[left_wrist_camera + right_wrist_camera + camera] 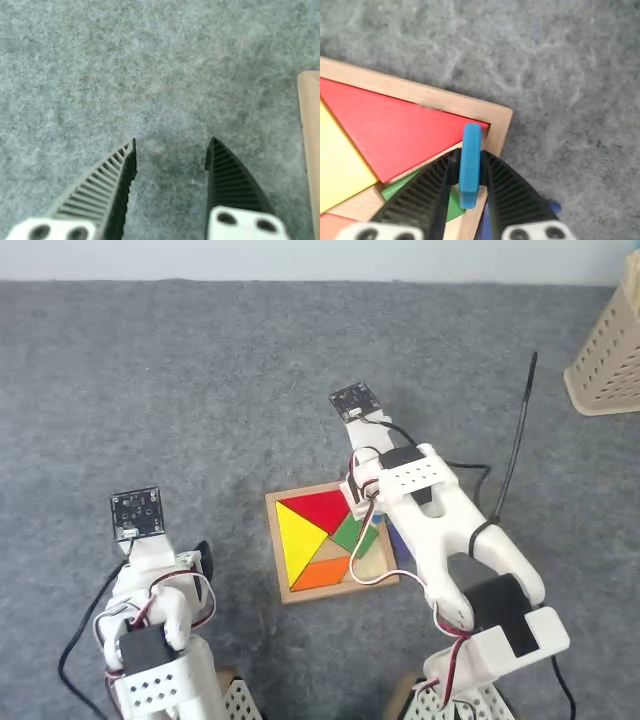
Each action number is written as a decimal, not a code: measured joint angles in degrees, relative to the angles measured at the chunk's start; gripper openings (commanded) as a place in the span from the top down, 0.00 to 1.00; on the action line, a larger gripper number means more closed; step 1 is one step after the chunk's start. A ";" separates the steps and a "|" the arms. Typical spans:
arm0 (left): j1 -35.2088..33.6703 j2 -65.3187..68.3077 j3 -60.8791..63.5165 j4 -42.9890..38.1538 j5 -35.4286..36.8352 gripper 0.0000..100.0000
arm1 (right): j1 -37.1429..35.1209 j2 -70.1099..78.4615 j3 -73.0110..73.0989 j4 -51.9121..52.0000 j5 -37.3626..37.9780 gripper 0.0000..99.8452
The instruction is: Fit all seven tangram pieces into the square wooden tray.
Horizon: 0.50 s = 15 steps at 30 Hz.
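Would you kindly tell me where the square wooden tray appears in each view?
High view: the wooden tray lies near the picture's centre, partly under the right arm.
Left wrist view: a strip of its rim sits at the picture's edge, beside the left gripper.
Right wrist view: its corner lies beneath the right gripper, which holds the blue piece.
Shared landmark: the red triangle in that corner, in the high and right wrist views.

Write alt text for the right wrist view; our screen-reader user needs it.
The right gripper pinches a blue piece on edge at the corner of the wooden tray, beside the red triangle. A yellow triangle and a green piece also lie in the tray, which rests on grey carpet.
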 measured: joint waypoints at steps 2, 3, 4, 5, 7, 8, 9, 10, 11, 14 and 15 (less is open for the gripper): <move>0.00 0.00 0.00 0.00 0.00 0.78 | 0.00 0.00 0.00 0.00 0.00 0.99; 0.00 0.00 0.00 0.00 0.00 0.78 | 0.00 0.00 0.00 0.00 0.00 0.99; 0.00 0.00 0.00 0.00 0.00 0.78 | 0.00 0.00 0.00 0.00 0.00 0.99; 0.00 0.00 0.00 0.00 0.00 0.78 | 0.09 0.00 0.00 0.00 0.00 0.99; 0.09 0.00 0.00 0.00 0.00 0.78 | 0.09 0.00 0.00 0.00 0.00 0.99; 0.09 0.00 0.00 0.00 0.00 0.78 | 0.09 0.00 0.00 0.00 0.00 0.99; 0.09 0.00 0.00 0.00 0.00 0.78 | 0.44 0.00 0.00 0.00 0.00 0.99; 0.00 0.00 0.00 0.00 0.00 0.78 | 0.97 0.00 0.00 0.00 0.00 0.99; 0.00 0.00 0.00 0.00 0.00 0.78 | 1.67 0.00 0.00 0.00 0.00 0.99; 0.00 0.00 0.00 0.00 0.00 0.78 | 1.85 0.00 0.00 0.00 0.00 0.99; 0.09 0.00 0.00 0.00 0.00 0.78 | 1.76 0.00 0.00 0.00 0.00 0.99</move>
